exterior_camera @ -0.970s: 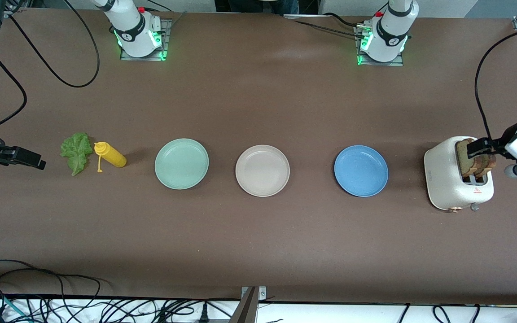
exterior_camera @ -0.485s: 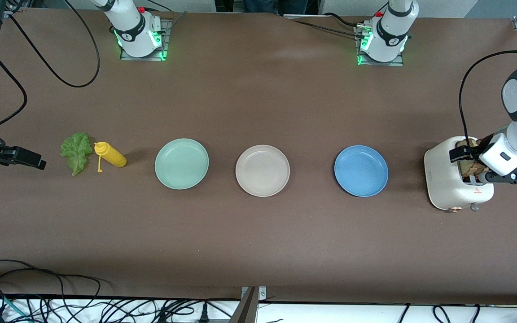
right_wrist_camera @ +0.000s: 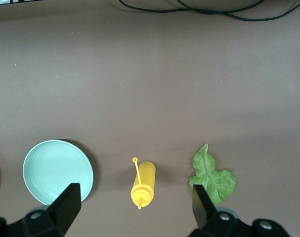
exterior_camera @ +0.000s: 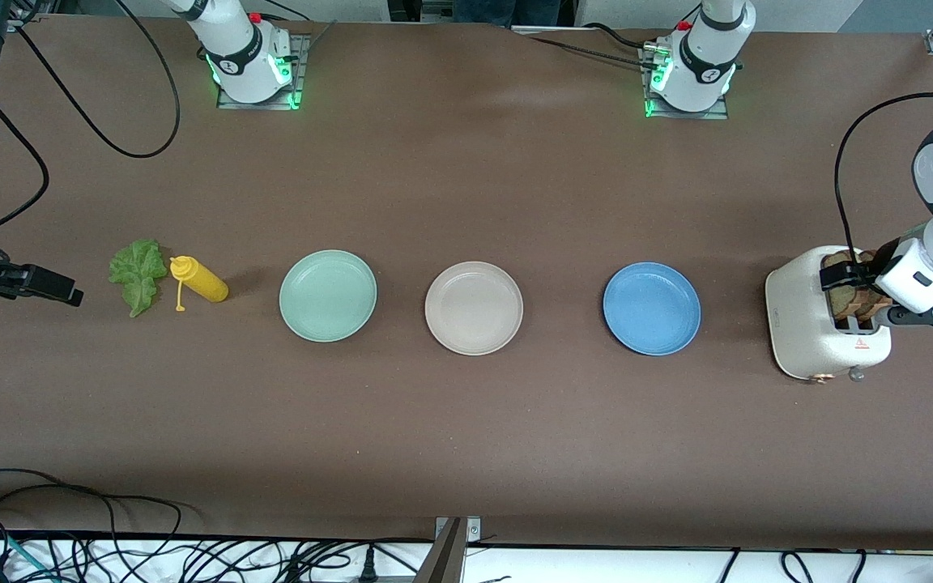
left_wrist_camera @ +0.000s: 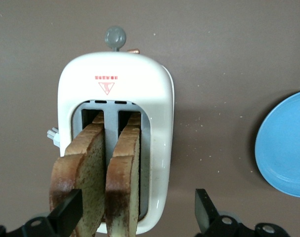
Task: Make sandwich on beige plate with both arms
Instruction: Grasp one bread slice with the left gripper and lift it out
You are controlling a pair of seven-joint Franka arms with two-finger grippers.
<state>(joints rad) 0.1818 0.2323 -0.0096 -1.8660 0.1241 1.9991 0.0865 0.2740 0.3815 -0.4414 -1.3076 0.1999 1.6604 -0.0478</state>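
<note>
So we're hanging the left gripper right over the toaster at the left arm's end of the table, fingers spread wide and holding nothing, with both bread slices standing up in the slots between them. Nothing is gripped yet.

We're guessing the bread is going to be light and a bit stiff from toasting, but crumbly, so squeezing hard could crack it. Best bet is probably pinching one slice across its flat faces near the top crust, where it's sticking out of the slot, and lifting straight up so it isn't dragging on the toaster walls.

The right gripper is waiting, fingers apart and empty, up over the right arm's end of the table. Its wrist view is showing the lettuce leaf lying flat, just beside the yellow squeeze bottle. The lettuce looks floppy and thin, so it'll need a low edge pinch.

The beige plate is sitting bare between the mint-green plate and the blue plate, so no sandwich is started.
</note>
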